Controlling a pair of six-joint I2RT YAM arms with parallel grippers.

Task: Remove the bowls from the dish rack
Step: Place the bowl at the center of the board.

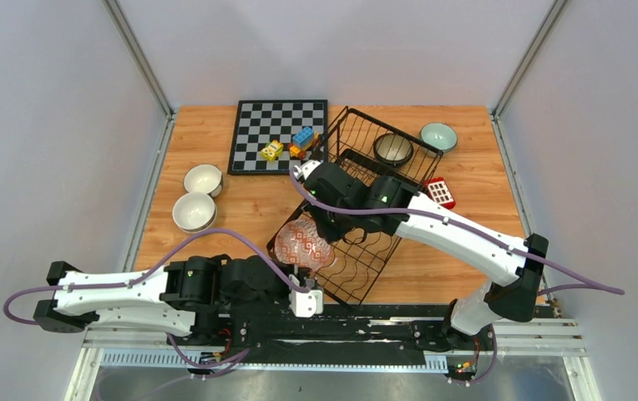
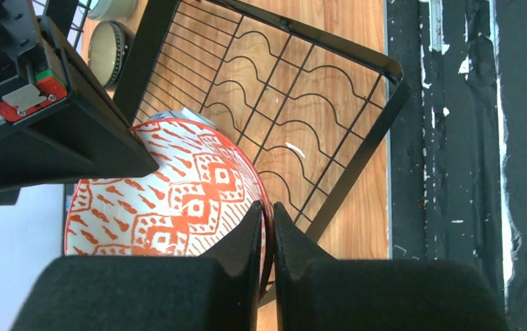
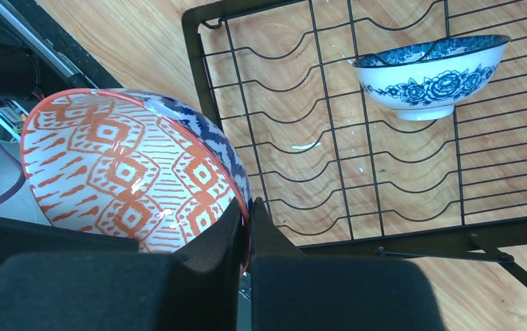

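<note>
left jaws and right jaws clamped on orange bowl [image 1: 303, 243] rim | we count three bowls [image 1: 194, 210] on desk [image 1: 245, 205] | dark bowl [image 1: 393, 149], blue bowl [image 3: 430, 79] in rack [image 1: 364, 266], not yet unloaded

My left arm [image 1: 124, 296] sits folded low, elbow far out to the left, wrist running right. Its hand [image 2: 266, 207] is pinched tight on the rim of the orange-patterned bowl [image 2: 178, 200]. My right arm [image 1: 458, 230] reaches diagonally forward and left from its base, wrist bent down. That hand [image 3: 245, 203] is clamped on the same rim from the far side.
</note>
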